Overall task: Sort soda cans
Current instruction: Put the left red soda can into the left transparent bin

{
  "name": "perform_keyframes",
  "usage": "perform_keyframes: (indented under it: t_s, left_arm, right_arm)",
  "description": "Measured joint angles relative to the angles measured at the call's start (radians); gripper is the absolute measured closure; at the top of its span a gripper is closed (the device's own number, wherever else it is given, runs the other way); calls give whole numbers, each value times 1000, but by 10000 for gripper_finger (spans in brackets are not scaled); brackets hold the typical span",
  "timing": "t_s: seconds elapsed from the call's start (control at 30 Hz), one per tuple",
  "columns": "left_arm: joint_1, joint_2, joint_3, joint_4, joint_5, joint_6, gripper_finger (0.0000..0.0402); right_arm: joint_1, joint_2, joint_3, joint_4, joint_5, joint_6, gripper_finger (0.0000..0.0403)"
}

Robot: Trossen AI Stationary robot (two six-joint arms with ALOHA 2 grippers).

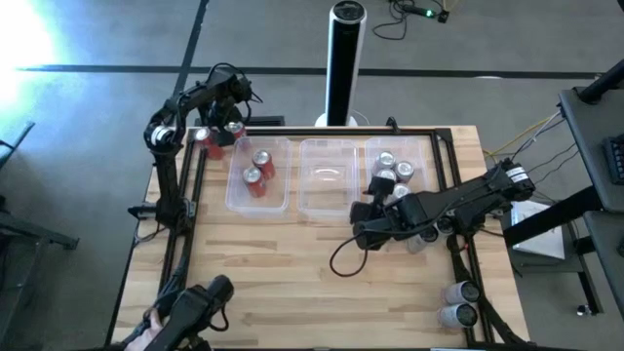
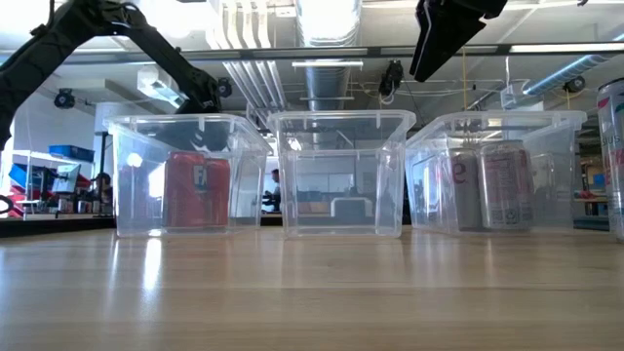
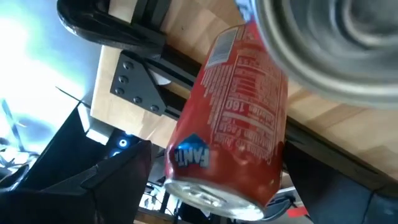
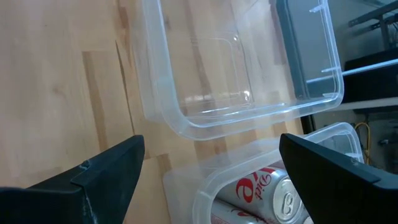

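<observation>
We saw the left pincer [image 1: 226,125] at the table's far left corner open around a red Fanta can [image 3: 233,118], presumably bound for the left tub [image 1: 234,195]; right pincer [image 1: 369,222] spread, empty, near the middle tub [image 1: 304,207]

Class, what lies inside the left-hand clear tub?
Two red cans lie in the left tub. The low view shows both through its wall; the tub floor beneath them is covered.
</observation>
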Motion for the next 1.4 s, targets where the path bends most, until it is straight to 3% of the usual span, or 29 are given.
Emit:
perform_keyframes:
  t_s: [0.43,0.7,1.17,1.4]
  left_arm:
    - [-1,30,1,-8,-19,34,55]
    - [-2,38,3,-14,-38,40,75]
    - [-1,54,10,-16,-52,29,77]
    - [-11,50,9,-15,-42,9,107]
  right_arm:
    - [-1,0,0,-2,0,-53,35]
    - [-6,-8,1,-20,-1,-126,35]
    - [-38,-137,1,-50,3,-118,35]
    - [-41,-193,1,-49,35,-121,35]
